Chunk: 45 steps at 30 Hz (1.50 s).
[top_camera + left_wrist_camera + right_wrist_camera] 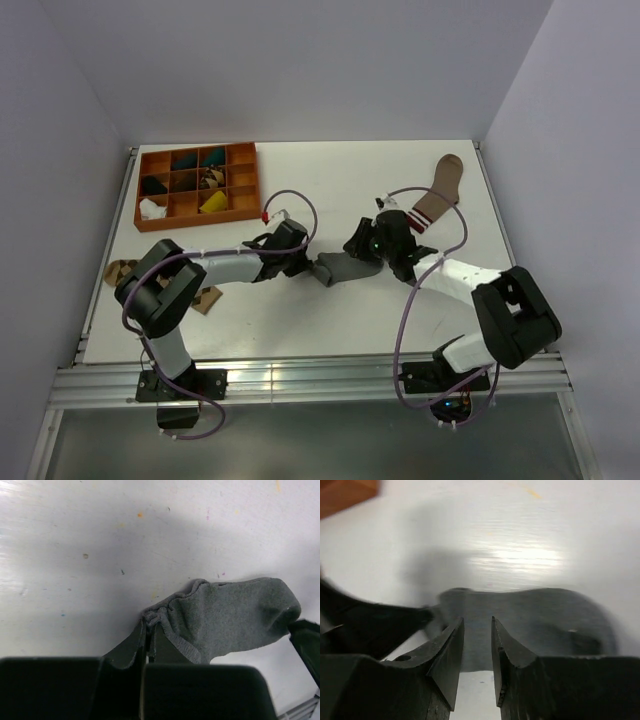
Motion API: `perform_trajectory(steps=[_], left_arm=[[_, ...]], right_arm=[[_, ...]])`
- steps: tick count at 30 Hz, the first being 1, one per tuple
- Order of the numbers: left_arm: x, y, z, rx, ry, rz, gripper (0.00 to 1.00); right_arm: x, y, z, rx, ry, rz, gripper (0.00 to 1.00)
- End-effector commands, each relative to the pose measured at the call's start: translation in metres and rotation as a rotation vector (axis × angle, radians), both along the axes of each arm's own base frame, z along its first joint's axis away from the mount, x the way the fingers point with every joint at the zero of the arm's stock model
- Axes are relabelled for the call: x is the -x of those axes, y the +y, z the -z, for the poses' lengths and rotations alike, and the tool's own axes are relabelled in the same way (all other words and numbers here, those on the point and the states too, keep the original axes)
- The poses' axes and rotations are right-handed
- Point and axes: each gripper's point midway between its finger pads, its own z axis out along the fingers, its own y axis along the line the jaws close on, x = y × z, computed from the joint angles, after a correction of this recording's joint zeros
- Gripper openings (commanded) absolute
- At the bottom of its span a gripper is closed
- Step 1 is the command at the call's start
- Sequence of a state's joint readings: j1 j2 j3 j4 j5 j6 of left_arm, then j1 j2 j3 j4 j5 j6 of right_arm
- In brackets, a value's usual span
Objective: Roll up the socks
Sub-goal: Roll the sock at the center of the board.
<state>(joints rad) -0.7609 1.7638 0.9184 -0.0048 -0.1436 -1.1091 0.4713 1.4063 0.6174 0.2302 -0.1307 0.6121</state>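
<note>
Left gripper (147, 636) clamps the grey sock (230, 615) by its bunched cuff; right gripper (477, 652), jaws parted and empty, hovers at its blurred far end.

The grey sock (340, 268) is lying unrolled near the middle of the tabletop (300, 320), with its length running left to right. It is a plain, short, single-colour fabric sock. Its left end, the hemmed cuff, is bunching into small folds where the left end effector (147, 630) is pinching it. The rounded toe is pointing right. The body is resting mostly flat, lightly creased.
</note>
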Motion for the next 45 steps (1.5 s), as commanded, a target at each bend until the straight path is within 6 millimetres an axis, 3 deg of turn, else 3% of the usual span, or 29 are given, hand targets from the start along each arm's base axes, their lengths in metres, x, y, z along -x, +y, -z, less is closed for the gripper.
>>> perform_trajectory(steps=[1, 8, 17, 21, 27, 30, 35, 37, 38, 40, 43, 45], left_arm=[[0.004, 0.021, 0.0, -0.106, -0.009, -0.005, 0.0], [0.004, 0.029, -0.005, -0.15, -0.032, 0.009, 0.0], [0.004, 0.032, -0.023, -0.176, -0.122, 0.099, 0.0], [0.006, 0.034, -0.016, -0.205, -0.12, 0.132, 0.0], [0.012, 0.031, 0.013, -0.252, -0.025, 0.168, 0.0], [0.012, 0.033, 0.02, -0.263, 0.0, 0.157, 0.0], [0.011, 0.034, 0.02, -0.279, 0.017, 0.135, 0.0], [0.01, 0.033, 0.019, -0.275, 0.016, 0.135, 0.0], [0.01, 0.033, 0.02, -0.277, 0.016, 0.136, 0.0], [0.009, 0.033, 0.019, -0.277, 0.017, 0.137, 0.0], [0.01, 0.032, 0.02, -0.282, 0.022, 0.137, 0.0], [0.009, 0.032, 0.018, -0.279, 0.019, 0.136, 0.0]], right_arm=[[-0.005, -0.032, 0.028, 0.171, 0.087, 0.086, 0.36], [-0.022, -0.032, 0.059, 0.242, 0.159, 0.074, 0.36], [-0.051, -0.011, 0.072, 0.272, 0.179, -0.023, 0.36], [-0.057, -0.008, 0.077, 0.287, 0.176, -0.054, 0.36], [-0.055, 0.001, 0.076, 0.262, 0.155, -0.111, 0.36], [-0.056, 0.008, 0.061, 0.237, 0.077, -0.165, 0.36], [-0.04, 0.01, 0.008, 0.22, -0.128, -0.23, 0.37], [-0.025, 0.011, -0.012, 0.226, -0.229, -0.257, 0.42], [-0.02, 0.012, -0.019, 0.228, -0.264, -0.265, 0.53], [-0.004, 0.014, -0.03, 0.267, -0.356, -0.281, 0.6], [0.014, 0.023, -0.035, 0.327, -0.441, -0.339, 0.65], [0.028, 0.04, -0.036, 0.36, -0.485, -0.405, 0.65]])
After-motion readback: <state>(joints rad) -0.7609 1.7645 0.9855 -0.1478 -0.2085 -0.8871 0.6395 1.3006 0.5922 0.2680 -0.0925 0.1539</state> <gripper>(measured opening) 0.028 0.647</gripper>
